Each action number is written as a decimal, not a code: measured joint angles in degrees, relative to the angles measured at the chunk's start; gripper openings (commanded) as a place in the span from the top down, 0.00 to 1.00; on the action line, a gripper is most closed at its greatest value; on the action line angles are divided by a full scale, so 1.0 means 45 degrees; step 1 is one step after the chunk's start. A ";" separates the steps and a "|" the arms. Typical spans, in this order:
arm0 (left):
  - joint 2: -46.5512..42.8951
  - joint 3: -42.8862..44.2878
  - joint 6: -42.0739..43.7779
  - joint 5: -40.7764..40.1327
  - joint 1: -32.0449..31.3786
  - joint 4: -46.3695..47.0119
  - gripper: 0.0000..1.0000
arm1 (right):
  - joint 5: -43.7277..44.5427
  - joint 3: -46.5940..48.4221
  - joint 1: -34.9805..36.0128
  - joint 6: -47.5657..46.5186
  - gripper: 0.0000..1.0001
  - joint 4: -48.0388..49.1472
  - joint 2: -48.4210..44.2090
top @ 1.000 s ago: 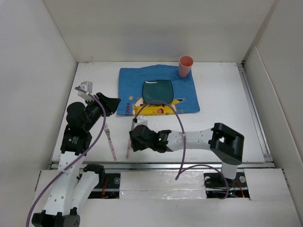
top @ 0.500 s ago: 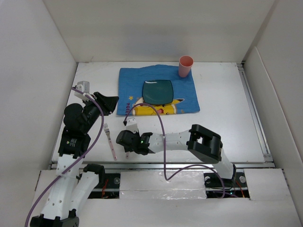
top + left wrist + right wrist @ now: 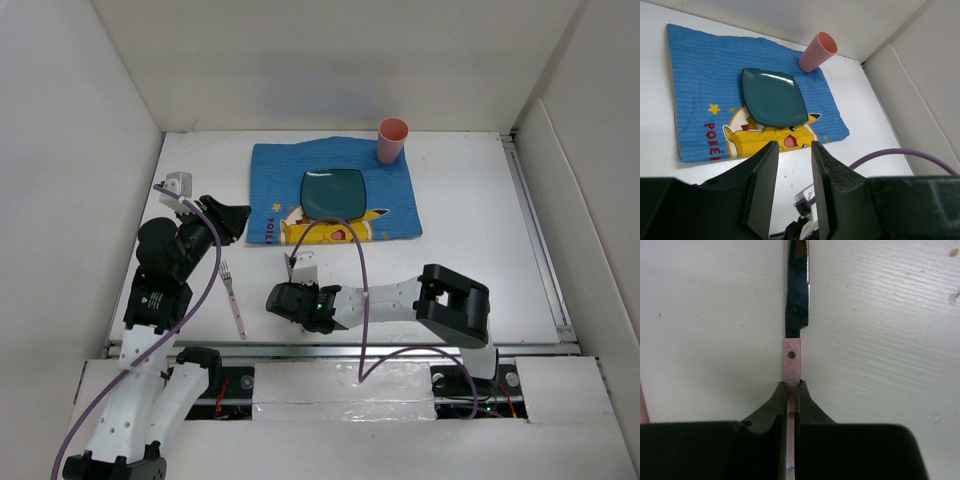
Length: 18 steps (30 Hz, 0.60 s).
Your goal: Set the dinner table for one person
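Our right gripper (image 3: 791,386) pinches the knife (image 3: 796,305) by its pink handle, flat on the table (image 3: 470,220) near its front edge. We should lift level, then lay it right of the plate (image 3: 335,193).

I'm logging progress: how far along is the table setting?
Done: plate sits on the placemat, cup at its far right corner. In hand: right gripper shut on the knife handle. Remaining: knife and fork, lying off the mat, to go beside the plate.
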 measured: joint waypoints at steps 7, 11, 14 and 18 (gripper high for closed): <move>0.0131 -0.0029 0.0083 0.0019 0.0000 -0.0073 0.70 | 0.0529 -0.2055 0.0199 0.0282 1.00 -0.0889 -0.1928; 0.0306 -0.0039 0.0087 0.0126 0.0000 -0.0063 0.70 | 0.0612 -0.3031 -0.0325 -0.0622 1.00 -0.1345 -0.4405; 0.0413 -0.0039 0.0087 0.0243 0.0000 -0.0058 0.70 | 0.0525 -0.3075 -0.1865 -0.1705 1.00 -0.0874 -0.5940; 0.0515 -0.0078 0.0087 0.0452 0.0000 -0.0039 0.70 | -0.0204 -0.3065 -0.4779 -0.3517 1.00 0.0359 -0.6635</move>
